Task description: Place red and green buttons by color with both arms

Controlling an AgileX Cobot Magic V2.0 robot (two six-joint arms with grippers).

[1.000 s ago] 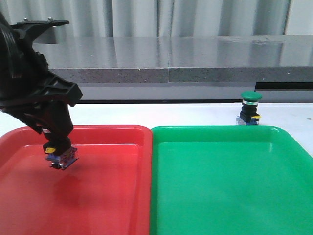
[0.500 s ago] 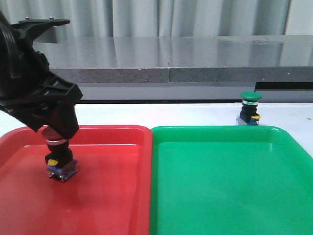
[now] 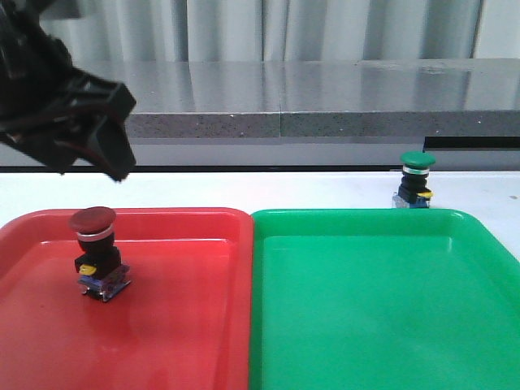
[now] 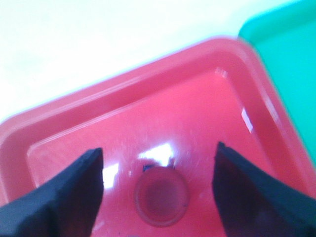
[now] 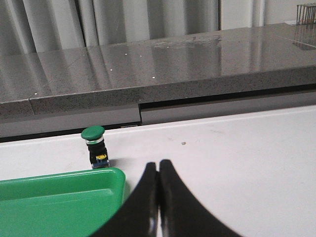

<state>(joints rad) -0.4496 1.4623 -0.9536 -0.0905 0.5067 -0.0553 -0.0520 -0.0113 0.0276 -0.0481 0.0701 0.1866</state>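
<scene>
The red button (image 3: 96, 252) stands upright on its own in the left part of the red tray (image 3: 179, 325), dark-red cap up. My left gripper (image 3: 110, 158) hangs open above it, clear of the cap. From the left wrist, the red button's cap (image 4: 161, 202) lies below my left gripper (image 4: 159, 148), between its spread fingers (image 4: 74, 187). The green button (image 3: 416, 180) stands on the white table just behind the green tray (image 3: 366, 284). My right gripper (image 5: 158, 164) is shut and empty, beside the green tray's (image 5: 54, 197) corner and nearer than the green button (image 5: 95, 147). It does not show in the front view.
The two trays sit side by side, touching along their inner rims. A grey stone counter (image 3: 309, 97) runs along the back of the table, with curtains behind it. White tabletop (image 5: 237, 148) lies to the right of the green tray.
My left gripper opened, let go of the red button and rose above the tray. The red button now stands free in the red tray. The green button has not moved.
</scene>
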